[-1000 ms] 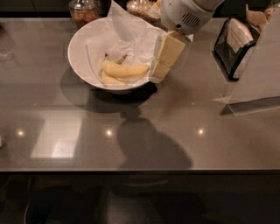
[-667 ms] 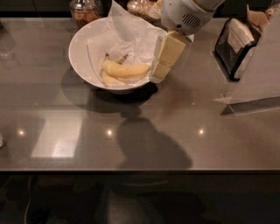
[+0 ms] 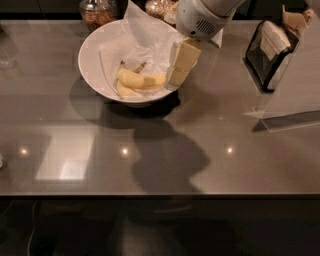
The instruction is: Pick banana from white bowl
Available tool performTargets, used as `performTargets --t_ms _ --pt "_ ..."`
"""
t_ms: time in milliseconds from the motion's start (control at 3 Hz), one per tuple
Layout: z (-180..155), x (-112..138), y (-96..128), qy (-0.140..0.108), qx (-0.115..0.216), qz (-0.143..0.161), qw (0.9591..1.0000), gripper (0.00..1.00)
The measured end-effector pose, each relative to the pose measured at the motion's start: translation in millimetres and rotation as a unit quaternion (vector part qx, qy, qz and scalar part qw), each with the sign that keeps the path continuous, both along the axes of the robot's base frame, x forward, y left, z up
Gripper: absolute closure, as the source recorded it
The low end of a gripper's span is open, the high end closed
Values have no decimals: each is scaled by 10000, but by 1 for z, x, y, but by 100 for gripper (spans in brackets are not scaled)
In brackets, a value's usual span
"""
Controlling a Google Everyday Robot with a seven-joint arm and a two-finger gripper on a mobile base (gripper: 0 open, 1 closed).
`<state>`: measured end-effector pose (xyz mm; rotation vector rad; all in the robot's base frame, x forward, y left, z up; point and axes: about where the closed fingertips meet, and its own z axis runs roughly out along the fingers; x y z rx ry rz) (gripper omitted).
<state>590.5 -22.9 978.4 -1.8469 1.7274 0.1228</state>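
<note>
The white bowl (image 3: 92, 65) stands at the back left of the grey table. In it, on white paper (image 3: 147, 32), lie two bananas. The banana (image 3: 139, 79), the longer and plumper one, lies across the bowl with its stem end to the left. The shorter, paler banana (image 3: 126, 91) lies just in front of it. My gripper (image 3: 172, 82) reaches down from the upper right over the bowl's right rim. Its cream tip is at the plump banana's right end and hides that end.
Glass jars (image 3: 96, 12) stand behind the bowl. A black-framed holder (image 3: 267, 50) and a tall white panel (image 3: 300, 80) stand at the right. The table's front edge runs along the bottom of the view.
</note>
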Motion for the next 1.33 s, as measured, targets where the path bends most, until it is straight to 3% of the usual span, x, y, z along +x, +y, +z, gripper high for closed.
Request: performTargets --t_ms 333,1000,1333 --pt "-22 35 23 149 110 159 9997 0" --pt "-72 59 49 625 244 293 9973 42" --pt "-91 62 52 787 254 297 9961 57"
